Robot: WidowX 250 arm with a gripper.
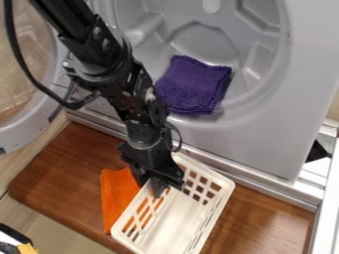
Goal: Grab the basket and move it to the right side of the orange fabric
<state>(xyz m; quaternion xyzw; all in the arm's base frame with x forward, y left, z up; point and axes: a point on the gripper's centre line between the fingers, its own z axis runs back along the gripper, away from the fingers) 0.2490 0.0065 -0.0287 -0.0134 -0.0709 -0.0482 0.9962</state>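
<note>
1. arm [99, 57] comes in from the upper left, slants down across the grey appliance front [265, 124], black cable [19, 57] looping off its left side
2. gripper [157, 184] is low in the view, at the upper-left part of the basket [173, 218], right by the rim; it is closed part way and has hold of the basket
3. basket: off-white, slotted walls, open side up, long axis running from upper right to lower left; sits lower centre over the wooden board [63, 168]
4. orange fabric [116, 193] lies flat on the board, left of the basket; basket's left side overlaps its right part, orange shows through the wall slots
5. so basket is mostly to the right of the fabric in view, not apart from it
6. purple cloth [192, 87] lies folded in the round grey recess [198, 42], above and right of the gripper
7. round door [17, 136] stands open at the left edge, see-through centre
8. metal rail [265, 191] runs slanted between appliance front and board
9. bottom-left corner: part of a black, white and yellow item [25, 248], cut off by the view edge, can't tell what it is
</note>
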